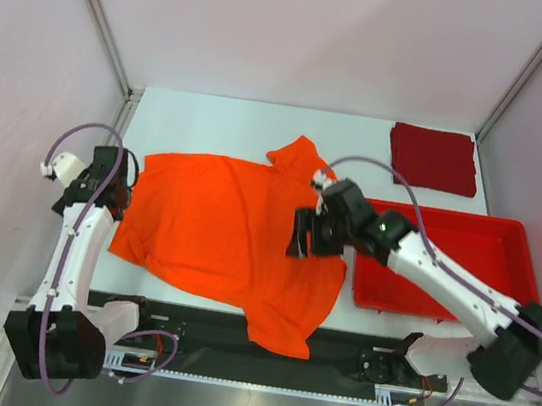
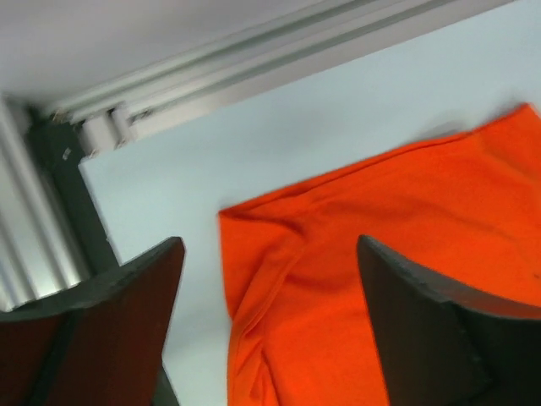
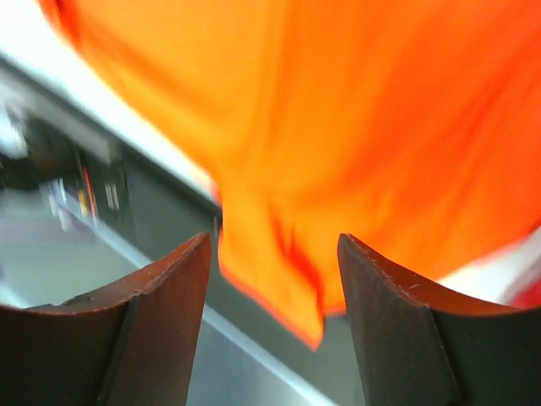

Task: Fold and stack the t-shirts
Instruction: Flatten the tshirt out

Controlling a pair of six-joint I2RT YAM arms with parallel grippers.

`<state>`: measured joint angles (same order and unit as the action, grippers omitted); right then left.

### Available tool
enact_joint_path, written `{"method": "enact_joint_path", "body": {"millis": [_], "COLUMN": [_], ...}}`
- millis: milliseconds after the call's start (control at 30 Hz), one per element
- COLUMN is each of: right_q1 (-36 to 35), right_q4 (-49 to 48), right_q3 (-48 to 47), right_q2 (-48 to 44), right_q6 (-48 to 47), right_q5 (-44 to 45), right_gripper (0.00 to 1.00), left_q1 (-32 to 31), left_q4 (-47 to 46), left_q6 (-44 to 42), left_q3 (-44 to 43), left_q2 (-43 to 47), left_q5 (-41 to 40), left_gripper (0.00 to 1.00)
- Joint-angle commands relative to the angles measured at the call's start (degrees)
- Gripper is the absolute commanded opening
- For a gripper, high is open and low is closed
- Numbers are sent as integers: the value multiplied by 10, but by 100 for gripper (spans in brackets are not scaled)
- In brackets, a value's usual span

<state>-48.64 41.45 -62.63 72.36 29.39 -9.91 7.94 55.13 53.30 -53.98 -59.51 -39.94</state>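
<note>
Left gripper [image 2: 269, 271] hangs with its jaws wide apart and nothing between them, just above the near left corner of the orange t-shirt [image 1: 216, 236], where the hem is slightly rucked. Right gripper [image 3: 272, 262] is likewise released and holding nothing, poised over the shirt's right side near the sleeves. The shirt looks ready for its first fold, so each claw should pinch a clean edge of cloth. Both should take the same number of layers, then lift and carry over together so the fold line stays straight. The orange shirt lies spread sideways across the middle of the table [image 1: 211, 124], mostly flat with soft wrinkles. One sleeve points to the far side and the other droops over the near edge. The dark red t-shirt [image 1: 434, 157] sits as a neat folded square at the far right corner, behind the red tray [image 1: 464, 266].
</note>
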Motion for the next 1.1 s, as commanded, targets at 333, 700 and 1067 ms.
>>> {"method": "enact_joint_path", "body": {"millis": [333,700,1067], "right_q1": [188,204,168], "right_q4": [88,75,49], "right_q3": [-595,-702,-466], "right_q2": [547,710,598], "right_q6": [-75,-71,-74], "right_q5": [133,149,183], "right_gripper": [54,49,47], "left_q1": [-44,-45,-1], "left_q4": [-287,-231,-136], "left_q6": [-257,-228,-89], "left_q3": [-142,-269,-130], "left_q2": [-267,-500,-468], "left_q5": [251,279,276], "left_gripper": [44,36,35]}}
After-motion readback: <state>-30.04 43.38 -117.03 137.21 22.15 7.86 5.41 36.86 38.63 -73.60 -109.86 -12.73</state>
